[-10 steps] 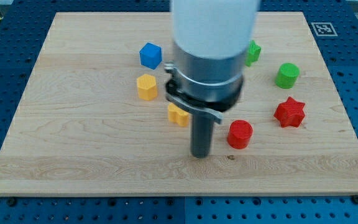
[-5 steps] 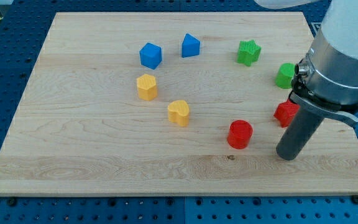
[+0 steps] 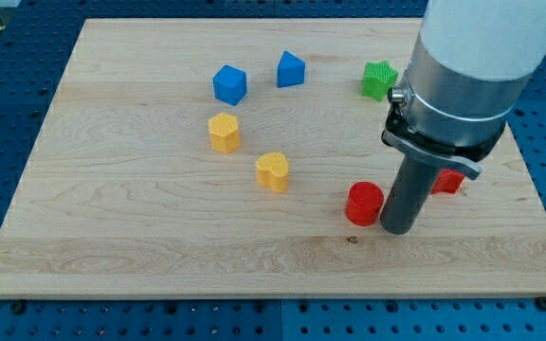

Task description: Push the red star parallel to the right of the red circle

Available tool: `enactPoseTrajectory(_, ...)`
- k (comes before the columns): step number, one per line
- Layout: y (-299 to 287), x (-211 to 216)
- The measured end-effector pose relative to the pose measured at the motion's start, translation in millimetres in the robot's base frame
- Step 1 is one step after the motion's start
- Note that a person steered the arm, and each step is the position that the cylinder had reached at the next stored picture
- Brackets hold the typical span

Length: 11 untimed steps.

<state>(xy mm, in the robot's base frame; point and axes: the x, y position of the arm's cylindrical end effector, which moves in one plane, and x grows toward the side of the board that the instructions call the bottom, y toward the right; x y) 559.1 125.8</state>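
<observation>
The red circle (image 3: 364,204) stands on the wooden board (image 3: 140,227) at the lower right of the middle. My tip (image 3: 398,228) rests on the board just to its right, close beside it; whether they touch I cannot tell. The red star (image 3: 450,182) is mostly hidden behind the rod; only a small red part shows to the rod's right, a little higher in the view than the circle.
A green star (image 3: 378,80) sits at the upper right, partly behind the arm. A blue cube (image 3: 229,84) and a second blue block (image 3: 291,69) sit at the upper middle. A yellow block (image 3: 224,132) and a yellow heart (image 3: 273,171) lie left of the circle.
The arm swung from left of the red circle far to the right, then came back left. My tip now stands right beside the circle, and the arm hides the green cylinder.
</observation>
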Motion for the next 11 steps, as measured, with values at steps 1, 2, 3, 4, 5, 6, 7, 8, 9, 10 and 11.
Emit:
enactPoseTrajectory(1, -4, 9)
enactPoseTrajectory(2, -5, 9)
enactPoseTrajectory(3, -21, 9)
enactPoseTrajectory(4, -37, 8)
enactPoseTrajectory(5, -40, -3)
enactPoseTrajectory(6, -40, -18)
enactPoseTrajectory(7, -40, -18)
enactPoseTrajectory(8, -40, -18)
enactPoseTrajectory(9, -22, -15)
enactPoseTrajectory(10, 18, -15)
enactPoseTrajectory(11, 72, -15)
